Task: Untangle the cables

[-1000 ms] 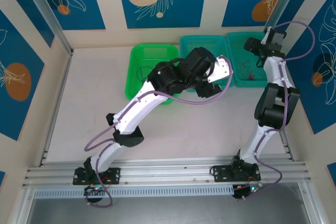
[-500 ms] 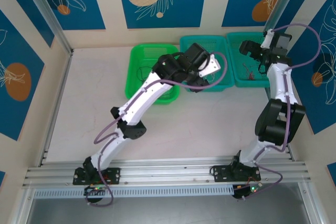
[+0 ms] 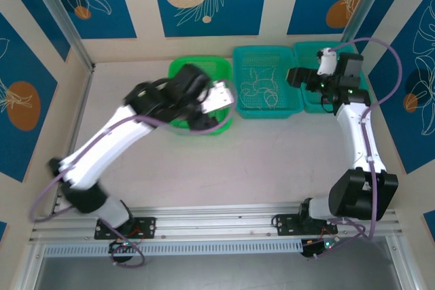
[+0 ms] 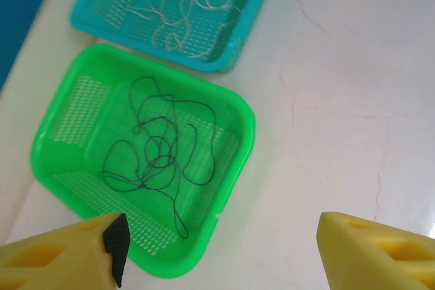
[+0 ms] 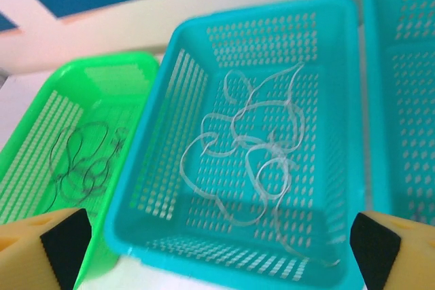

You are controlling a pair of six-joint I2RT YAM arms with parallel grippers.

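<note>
As the left pincer [image 4: 217, 256] gapes empty before the black cable [image 4: 144, 184] and the right pincer [image 5: 217, 249] gapes empty before the separate whitish cable [image 5: 261, 146], untangling looks nearly finished.

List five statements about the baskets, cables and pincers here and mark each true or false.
1. The black cables lie in the green basket. True.
2. The pale cables lie on the bare table. False: they lie inside the teal basket.
3. The left pincer is open with nothing between its fingers. True.
4. The right pincer is clamped on a pale strand. False: it is open and holds nothing.
5. The green basket is stacked inside the teal basket. False: the two stand side by side.
</note>
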